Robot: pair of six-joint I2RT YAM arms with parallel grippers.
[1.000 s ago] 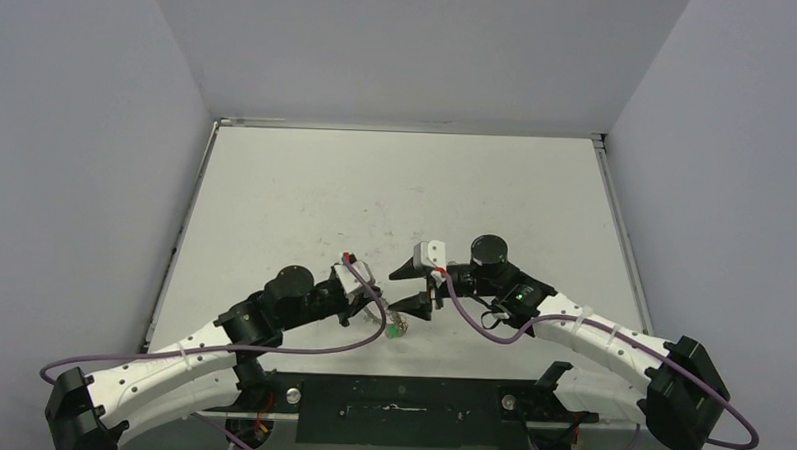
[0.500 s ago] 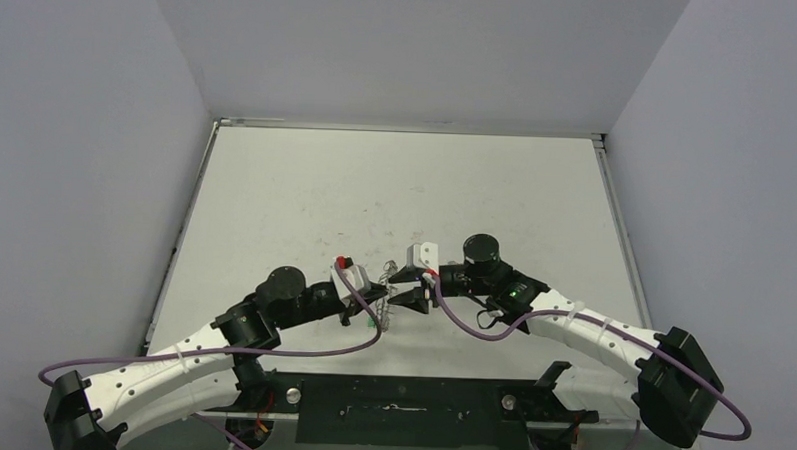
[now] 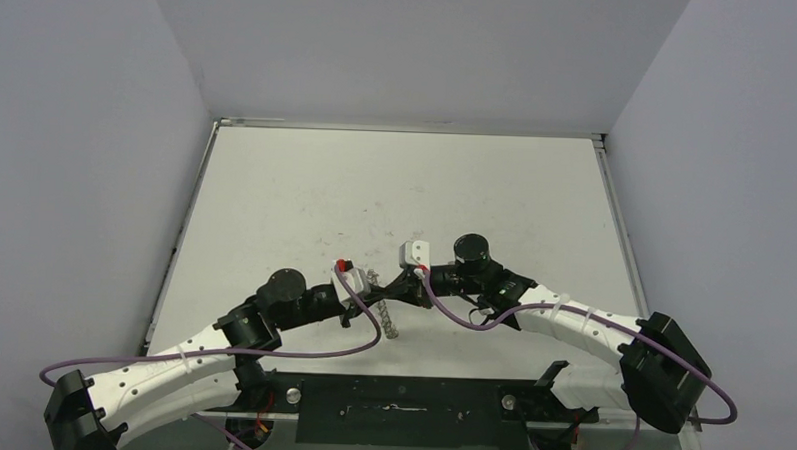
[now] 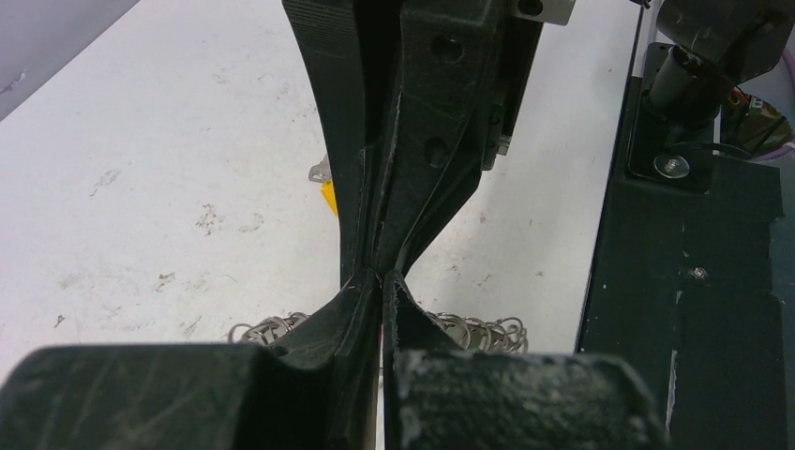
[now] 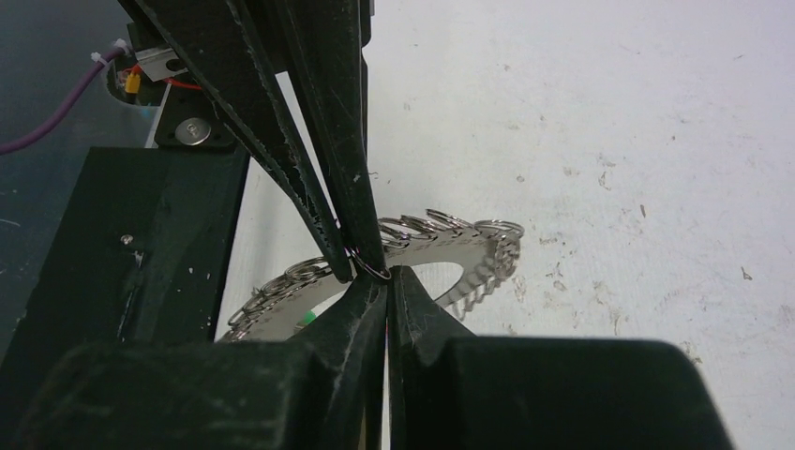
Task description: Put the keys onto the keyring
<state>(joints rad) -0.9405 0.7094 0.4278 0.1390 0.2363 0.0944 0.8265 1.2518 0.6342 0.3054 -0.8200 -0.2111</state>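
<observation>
Two black robot arms meet tip to tip over the near middle of a scuffed white tabletop (image 3: 396, 185). The left claw (image 4: 380, 291) is fully closed, its two fingers pressed together. It grips the rim of the keyring (image 5: 459, 246), a flat silver disc with a round hole, edged all round with small wire loops.

In the right wrist view, the ring tilts behind both sets of fingertips, with loops fanning out on either side. From above it is seen edge-on, showing both above and below the point where the claws meet.

The right claw (image 5: 386, 281) is also fully closed. Its tips meet the left claw's tips at one small wire loop on the ring's rim. It is unclear whether the right claw actually pinches that loop or only touches it.

A fleck of green, the head of the green-headed key (image 5: 307, 319), shows at the ring's lower edge beside the right claw. The yellow-headed key (image 4: 328, 195) peeks out from behind a right claw finger in the left wrist view. It cannot be told whether that key is held or lying on the tabletop.
</observation>
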